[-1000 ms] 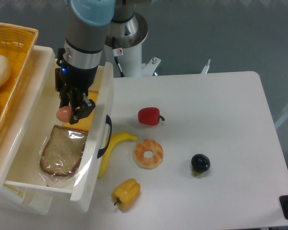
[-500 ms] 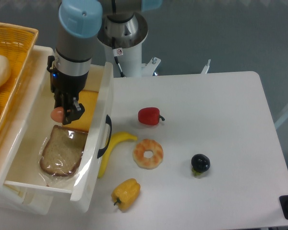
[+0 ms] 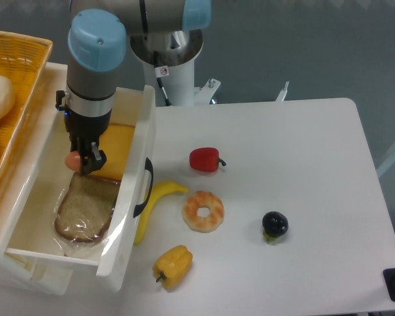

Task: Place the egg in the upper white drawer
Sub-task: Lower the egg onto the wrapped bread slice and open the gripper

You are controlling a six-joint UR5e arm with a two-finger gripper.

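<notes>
Arm (image 3: 92,72): grey cylindrical links, light blue round caps on the joints. Wrist section grey, ending in a black collar with a small blue light on its left side. Tool (image 3: 81,160): black, compact, two short dark fingers. Base column (image 3: 173,72): white, flaring from a silver-grey round flange; small red-and-white round sticker and a thin black cable on its front. Bolted white foot plate behind the tabletop.

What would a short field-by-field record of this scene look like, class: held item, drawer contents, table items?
end effector: shut on the egg, over the drawer interior
upper white drawer: open, black handle on its front
in drawer: bread slice, yellow block
on table: banana, frosted ring, red pepper, yellow pepper, dark fruit
</notes>
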